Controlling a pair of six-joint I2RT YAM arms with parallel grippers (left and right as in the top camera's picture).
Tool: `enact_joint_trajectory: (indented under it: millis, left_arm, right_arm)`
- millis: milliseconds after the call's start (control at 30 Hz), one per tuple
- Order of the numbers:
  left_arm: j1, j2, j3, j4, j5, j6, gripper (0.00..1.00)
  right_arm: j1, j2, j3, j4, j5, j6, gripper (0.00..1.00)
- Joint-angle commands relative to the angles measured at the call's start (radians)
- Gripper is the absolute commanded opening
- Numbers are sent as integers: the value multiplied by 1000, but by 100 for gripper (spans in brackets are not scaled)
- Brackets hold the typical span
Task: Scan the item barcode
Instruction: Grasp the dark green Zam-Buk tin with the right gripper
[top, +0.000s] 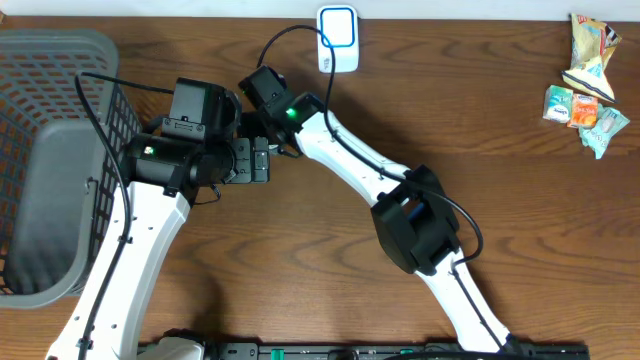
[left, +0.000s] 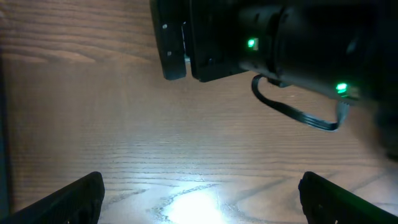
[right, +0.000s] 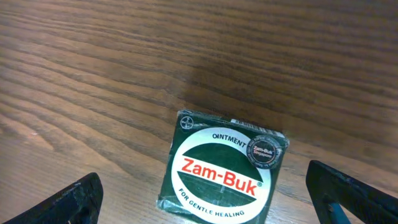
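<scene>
By my read nothing is scanned yet. The Zam-Buk box (right: 221, 168) lies label-up on the table (right: 93, 74) beneath my right hand (right: 211, 202), which is spread wide and grips nothing. My left hand (left: 202, 199) is equally wide and empty. Picking the box up and presenting it to the far white scanner (top: 337, 40) are left.

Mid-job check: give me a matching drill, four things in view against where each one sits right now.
Things:
1. Zam-Buk box
2. white scanner
3. grey basket
4. snack packets

Places:
a. far right corner in the overhead view
b. left edge in the overhead view
c. lying flat, label up, in the right wrist view
d. middle of the far edge, with a black cable looping past it

Pairs: 1-c, 2-d, 3-b, 4-a
</scene>
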Motion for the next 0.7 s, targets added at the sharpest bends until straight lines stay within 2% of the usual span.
enact_joint_trajectory:
  millis: [0, 100, 167, 433, 667]
  left_arm:
    - [1, -7, 11, 0, -5, 6, 98]
    - [1, -6, 11, 0, -5, 6, 98]
    - [1, -6, 11, 0, -5, 6, 98]
    - [1, -6, 11, 0, -5, 6, 98]
    - [1, -6, 11, 0, -5, 6, 98]
  right_arm:
    - [8, 39, 1, 4, 45, 30, 99]
    - [8, 55, 2, 5, 46, 29, 95]
    - [8, 68, 2, 4, 55, 29, 86]
    - [6, 84, 2, -39, 204, 29, 84]
    - [-50, 58, 2, -205, 364, 29, 84]
